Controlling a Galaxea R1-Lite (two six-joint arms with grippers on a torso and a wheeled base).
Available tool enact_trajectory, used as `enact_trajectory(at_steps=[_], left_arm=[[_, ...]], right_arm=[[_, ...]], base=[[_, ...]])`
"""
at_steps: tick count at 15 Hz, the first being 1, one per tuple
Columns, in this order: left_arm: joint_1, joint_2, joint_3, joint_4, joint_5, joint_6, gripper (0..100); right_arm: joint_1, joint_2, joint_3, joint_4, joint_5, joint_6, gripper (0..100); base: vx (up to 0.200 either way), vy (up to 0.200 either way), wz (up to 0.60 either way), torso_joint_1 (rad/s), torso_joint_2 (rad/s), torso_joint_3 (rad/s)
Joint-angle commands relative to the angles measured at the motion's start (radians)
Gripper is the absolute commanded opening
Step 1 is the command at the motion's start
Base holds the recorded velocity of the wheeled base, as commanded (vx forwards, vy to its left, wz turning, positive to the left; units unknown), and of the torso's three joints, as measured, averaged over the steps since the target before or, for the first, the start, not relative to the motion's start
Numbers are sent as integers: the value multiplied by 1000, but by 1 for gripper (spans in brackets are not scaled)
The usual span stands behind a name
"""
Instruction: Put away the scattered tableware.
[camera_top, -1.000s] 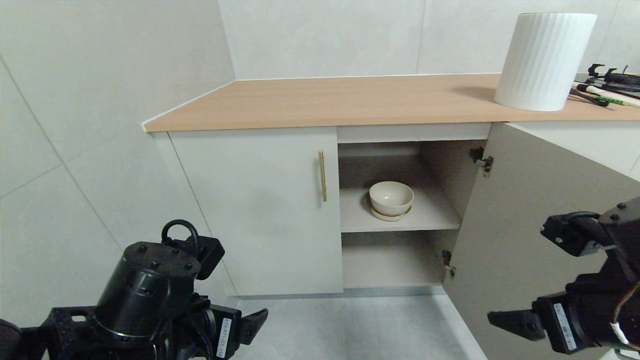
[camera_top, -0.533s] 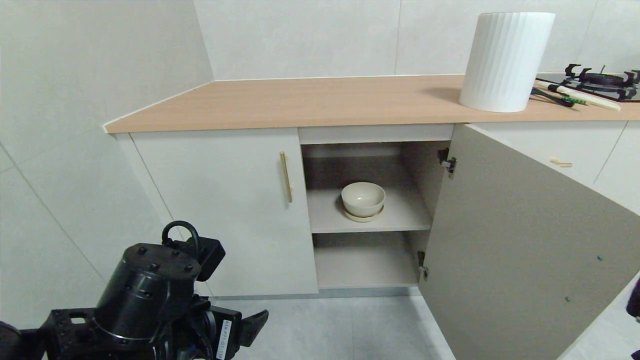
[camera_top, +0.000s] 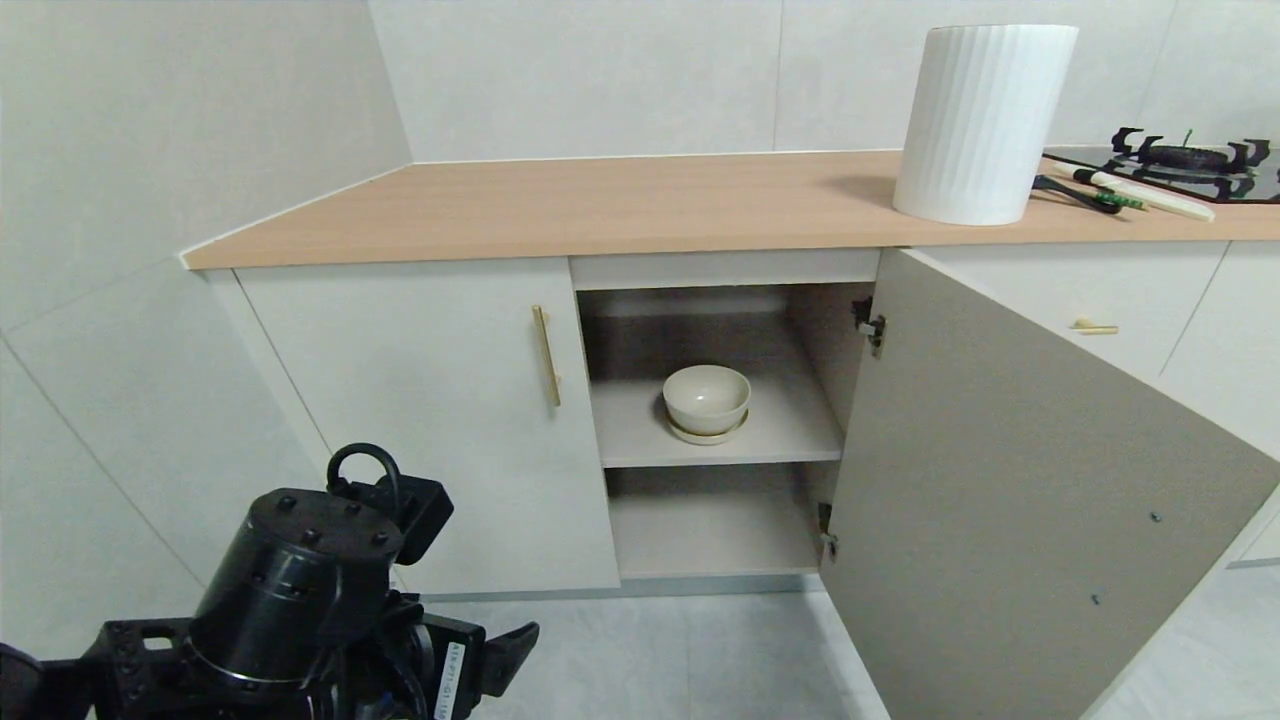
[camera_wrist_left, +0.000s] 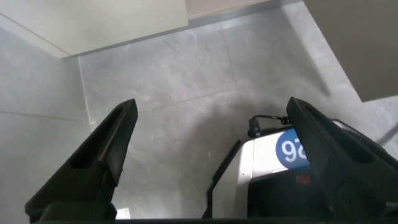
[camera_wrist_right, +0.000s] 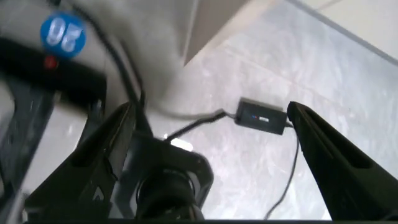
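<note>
- My left fingers (camera_wrist_left: 115, 146) are spread wide with nothing between them, hanging over the grey tiled floor (camera_wrist_left: 186, 68) near the shut left cabinet door (camera_top: 420, 420).
- My right fingers (camera_wrist_right: 329, 162) are spread apart too, empty, and also above the floor.
- The round beige ceramic bowl (camera_top: 706, 395) sits upright on a small matching beige plate (camera_top: 690, 437). Both are on the upper shelf (camera_top: 790, 430) of the white cabinet, whose right door (camera_top: 1000, 480) is swung open.
- On the wooden tabletop (camera_top: 600, 205) there's a tall white ribbed cylinder (camera_top: 975, 120) with a few utensils (camera_top: 1130, 192) just beside it.
- There's a white label strip (camera_top: 452, 672) by my left fingers, but the print is too small to read.
</note>
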Motion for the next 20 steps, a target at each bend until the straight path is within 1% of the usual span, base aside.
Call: enact_trajectory(at_steps=[1, 3, 4, 5, 7, 10, 11, 14, 17, 18, 20], left_arm=[[0, 1, 0, -1, 1, -1, 100], [0, 1, 0, -1, 1, -1, 100], [0, 1, 0, -1, 1, -1, 100], [0, 1, 0, -1, 1, -1, 100], [0, 1, 1, -1, 1, -1, 100], [0, 3, 1, -1, -1, -1, 100], [0, 3, 1, -1, -1, -1, 100], [0, 3, 1, -1, -1, -1, 100], [0, 1, 1, -1, 1, -1, 100], [0, 1, 1, -1, -1, -1, 100], [0, 1, 1, -1, 1, -1, 100]], right_arm=[[-104, 6, -45, -1, -3, 0, 100], [-204, 16, -71, -1, -9, -9, 100], [-209, 18, -71, -1, -11, -11, 100], [-333, 50, -73, -21, -19, -63, 100], [-453, 99, -63, -97, -19, -98, 100], [-561, 161, -62, -145, -15, -117, 100], [-603, 191, -51, -203, -15, -124, 100], [-620, 240, 9, -367, -6, -126, 100], [-635, 297, 29, -452, 9, -121, 100], [-641, 306, 29, -482, 43, -118, 100], [-652, 303, 27, -513, 146, -115, 100]], base=[[0, 0, 0, 0, 0, 0], [0, 0, 0, 0, 0, 0], [0, 0, 0, 0, 0, 0], [0, 0, 0, 0, 0, 0], [0, 0, 0, 0, 0, 0], [0, 0, 0, 0, 0, 0], [0, 0, 0, 0, 0, 0], [0, 0, 0, 0, 0, 0], [0, 0, 0, 0, 0, 0], [0, 0, 0, 0, 0, 0], [0, 0, 0, 0, 0, 0]])
